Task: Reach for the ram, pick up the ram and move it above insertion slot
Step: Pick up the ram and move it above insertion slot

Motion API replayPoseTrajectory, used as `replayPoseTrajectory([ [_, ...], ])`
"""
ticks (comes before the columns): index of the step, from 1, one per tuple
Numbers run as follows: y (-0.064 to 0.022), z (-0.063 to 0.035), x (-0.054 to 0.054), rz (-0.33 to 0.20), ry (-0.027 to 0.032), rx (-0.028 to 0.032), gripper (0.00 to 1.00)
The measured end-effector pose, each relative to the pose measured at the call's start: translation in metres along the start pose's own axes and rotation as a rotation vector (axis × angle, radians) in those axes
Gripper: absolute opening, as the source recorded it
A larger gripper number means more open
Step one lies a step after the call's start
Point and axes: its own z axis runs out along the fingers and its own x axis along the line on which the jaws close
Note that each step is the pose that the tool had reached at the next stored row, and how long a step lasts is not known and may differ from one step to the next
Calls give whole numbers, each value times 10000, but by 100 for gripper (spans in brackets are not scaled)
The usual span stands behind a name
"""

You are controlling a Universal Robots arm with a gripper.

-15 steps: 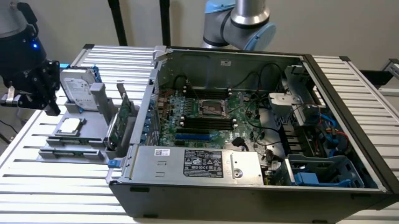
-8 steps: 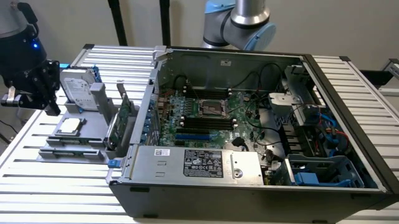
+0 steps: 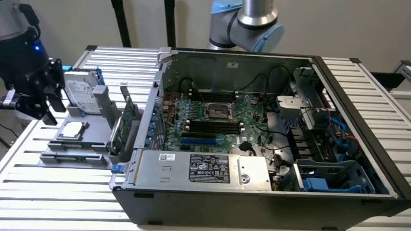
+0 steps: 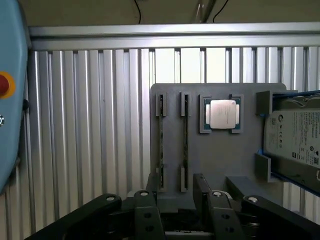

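Note:
Two ram sticks stand on edge in a grey holder (image 4: pixel 215 160): one ram (image 4: pixel 161 145) and a second ram (image 4: pixel 185 145) beside it. My gripper (image 4: pixel 175 202) hangs above the holder's near end, open, with its black fingers (image 4: pixel 145 207) on either side of the rams' line and nothing between them. In the exterior view the gripper (image 3: pixel 50 113) is at the left, over the same holder (image 3: pixel 74 154). The black memory slots (image 3: pixel 215 127) lie on the motherboard inside the open computer case (image 3: pixel 257 197).
The holder also carries a processor chip (image 4: pixel 220 114) and a hard drive (image 4: pixel 295 140). A taller green expansion card (image 3: pixel 122 127) stands between the holder and the case wall. Everything rests on a ribbed aluminium table (image 3: pixel 57 202). A second arm's base (image 3: pixel 247 24) rises behind the case.

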Motion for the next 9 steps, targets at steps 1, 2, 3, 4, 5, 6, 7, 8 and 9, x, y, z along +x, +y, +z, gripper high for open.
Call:
replayPoseTrajectory([
  [1, -1, 18, 0, 0, 0, 6, 42],
  [2, -1, 36, 0, -1, -1, 9, 42],
  [3, -2, 54, 0, -1, 0, 9, 42],
  [4, -2, 73, 0, 0, 0, 9, 42],
  [5, -3, 91, 0, 0, 1, 8, 42],
  [6, -3, 109, 1, 1, 1, 9, 42],
  [7, -3, 128, 1, 2, 0, 9, 42],
  [8, -4, 146, 1, 1, 0, 10, 42],
  [9, -5, 163, 1, 0, 0, 9, 42],
])
